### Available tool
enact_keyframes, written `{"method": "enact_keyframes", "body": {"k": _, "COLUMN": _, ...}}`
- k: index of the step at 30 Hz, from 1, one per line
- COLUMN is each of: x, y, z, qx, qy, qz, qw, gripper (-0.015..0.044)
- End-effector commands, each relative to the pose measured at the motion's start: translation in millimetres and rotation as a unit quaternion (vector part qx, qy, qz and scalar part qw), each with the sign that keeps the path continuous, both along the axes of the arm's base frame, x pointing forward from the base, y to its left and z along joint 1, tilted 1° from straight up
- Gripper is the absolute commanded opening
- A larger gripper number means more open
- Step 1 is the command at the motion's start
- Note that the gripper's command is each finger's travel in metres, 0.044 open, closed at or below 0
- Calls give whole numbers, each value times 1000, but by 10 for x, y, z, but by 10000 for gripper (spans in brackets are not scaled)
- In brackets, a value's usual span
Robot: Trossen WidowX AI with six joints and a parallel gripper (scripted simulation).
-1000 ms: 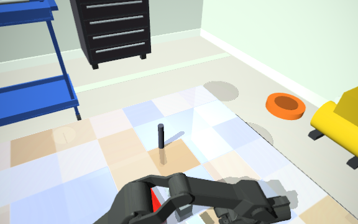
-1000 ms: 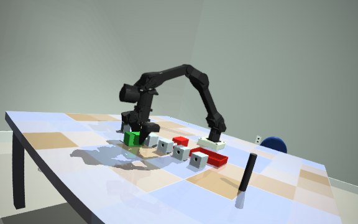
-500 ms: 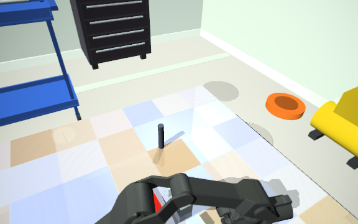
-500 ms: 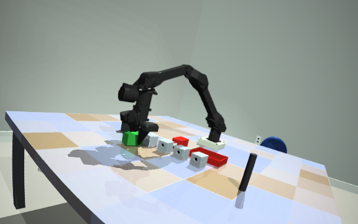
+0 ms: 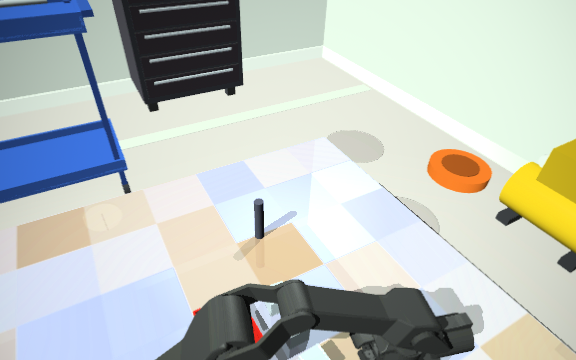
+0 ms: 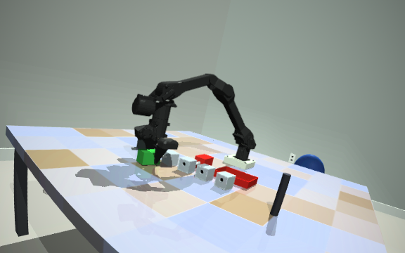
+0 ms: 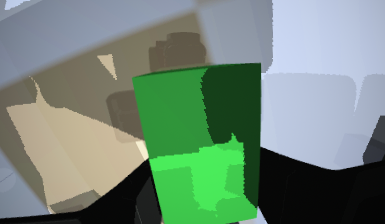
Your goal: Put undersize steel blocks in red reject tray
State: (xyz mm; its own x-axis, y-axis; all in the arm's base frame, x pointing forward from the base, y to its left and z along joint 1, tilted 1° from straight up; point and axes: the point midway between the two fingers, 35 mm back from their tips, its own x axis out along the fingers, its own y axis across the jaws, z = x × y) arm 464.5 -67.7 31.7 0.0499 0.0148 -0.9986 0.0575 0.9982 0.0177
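The green gauge (image 6: 145, 157) (image 7: 178, 110) shows as a green block-shaped handle; its pin is hidden. My gripper (image 6: 157, 154) (image 7: 198, 150) is shut on it, low at the left end of the row of blocks. The nearest steel block (image 6: 173, 158) is partly behind a finger and in shadow, its hole not visible. To its right stand a second block (image 6: 190, 166), a third block (image 6: 207, 173) and a fourth block (image 6: 228, 181), each with a dark hole. The red reject tray (image 6: 252, 183) lies behind the fourth block; no block shows in it, though its floor is partly hidden.
A red block-shaped piece (image 6: 204, 159) sits behind the row, between it and the arm's pale base (image 6: 229, 161). A dark upright cylinder (image 5: 259, 220) (image 6: 280, 195) stands on the table (image 5: 133, 295) (image 6: 146, 211) in front of the tray. My arm spans above the row.
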Motion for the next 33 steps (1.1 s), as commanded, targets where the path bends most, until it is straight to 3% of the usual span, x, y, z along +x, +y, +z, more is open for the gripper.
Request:
{"method": "enact_keyframes", "body": {"k": 1, "x": 35, "y": -1, "z": 39, "qx": 0, "qy": -7, "qz": 1, "qw": 1000, "gripper": 0}}
{"method": "enact_keyframes", "body": {"k": 33, "x": 114, "y": -1, "z": 42, "qx": 0, "qy": -10, "qz": 1, "qw": 1000, "gripper": 0}}
